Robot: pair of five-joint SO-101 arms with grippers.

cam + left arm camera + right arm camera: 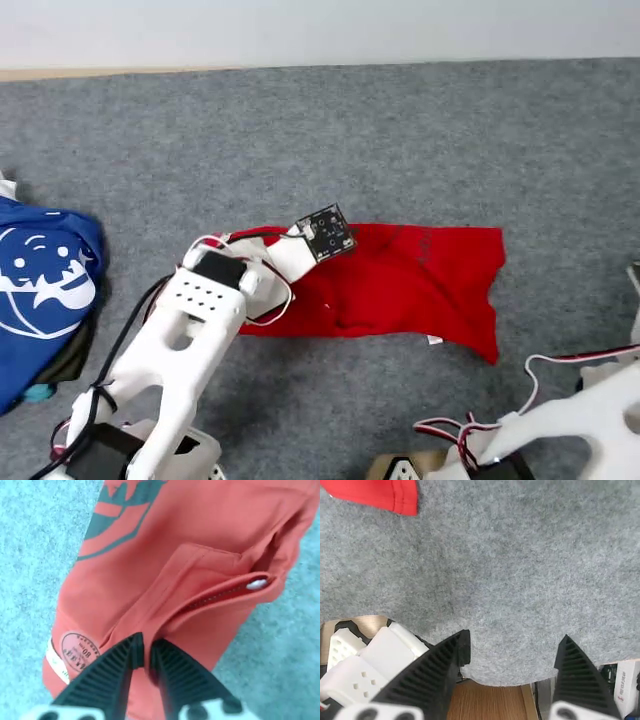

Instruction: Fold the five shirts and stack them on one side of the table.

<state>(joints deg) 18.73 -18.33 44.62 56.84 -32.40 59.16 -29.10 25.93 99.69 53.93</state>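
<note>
A red shirt [410,280] lies half-folded in the middle of the grey table, with a dark print [120,510] and a round label [77,650] near one edge. My left gripper [146,652] is shut on a raised fold of the red shirt at its left end, under the left arm's wrist [325,235]. A blue shirt [40,290] with a white print lies at the table's left edge. My right gripper [512,652] hangs open over the table's near edge with nothing between its fingers; a corner of the red shirt [380,495] lies beyond it.
The grey felt table [400,140] stretches behind the shirts. The right arm [560,420] sits at the near right corner. The left arm's base [130,440] stands at the near left. Bare wood [485,702] shows past the table's near edge.
</note>
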